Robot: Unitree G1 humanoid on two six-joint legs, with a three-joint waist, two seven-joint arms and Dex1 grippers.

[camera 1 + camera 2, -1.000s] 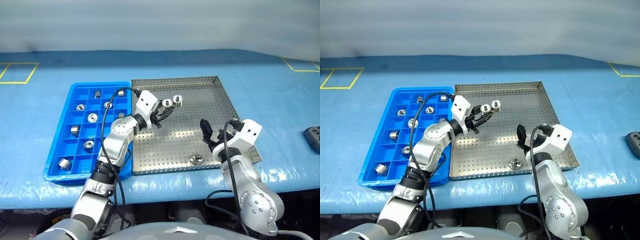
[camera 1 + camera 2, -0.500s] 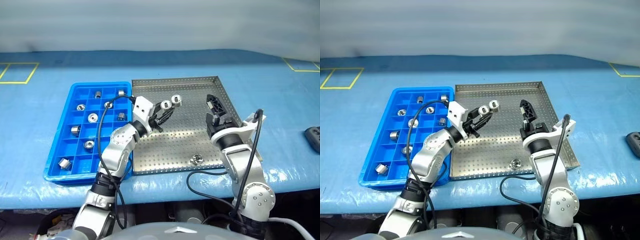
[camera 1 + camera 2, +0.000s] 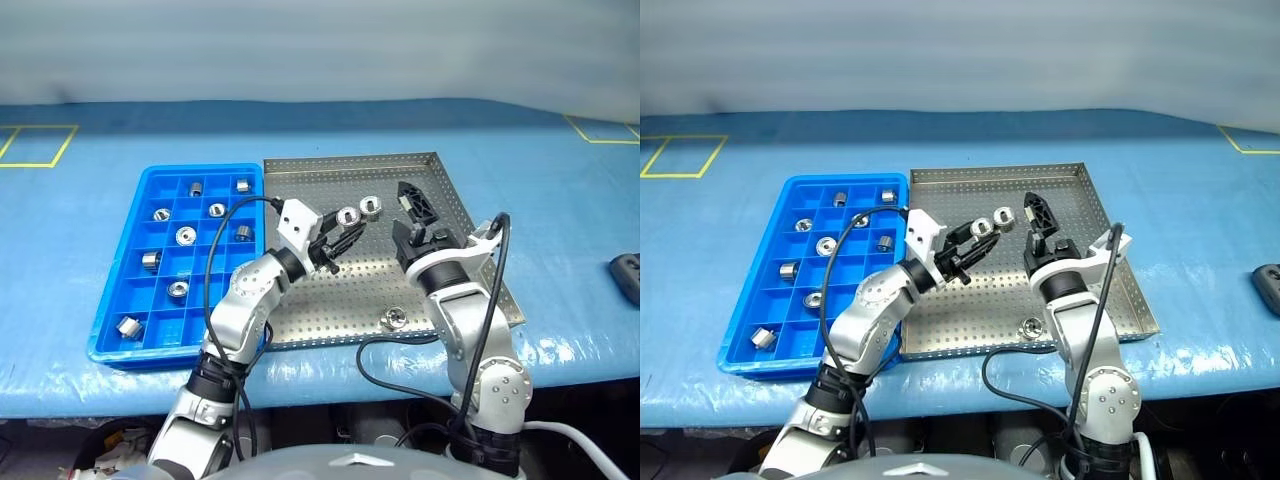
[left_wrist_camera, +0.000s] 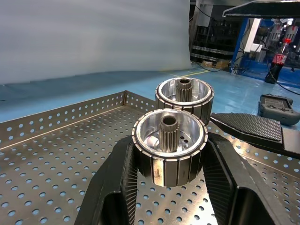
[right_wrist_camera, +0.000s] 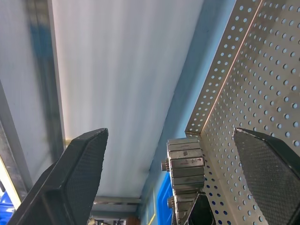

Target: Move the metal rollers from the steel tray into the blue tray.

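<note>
The blue-covered bench (image 3: 80, 200) carries the steel tray (image 3: 440, 180) with the blue tray (image 3: 110, 335) touching its left edge, and neither has shifted over the last second. What has changed is the arms: the right claw (image 3: 410, 215) has swung up from low over the steel tray's near right part and rolled over, so it now stands wide apart and empty just right of the left claw (image 4: 169, 185), which has drawn a little toward the middle of the steel tray, still clamped on one metal roller (image 4: 169, 145) held above the perforated floor. A second roller (image 3: 369, 208) sits just beyond the held one, and a third (image 3: 393, 318) lies near the steel tray's front rim. The move looks like a hand-over or a crowding of the two arms, not yet a carry toward the blue tray, where nine rollers already sit in separate compartments. Open room lies leftward, over the steel tray's low left rim and the blue tray's wall; many compartments near its front and left stay free. The right claw's fingers (image 5: 79, 173) are close beside the rollers, to their right, so a collision is the risk.
</note>
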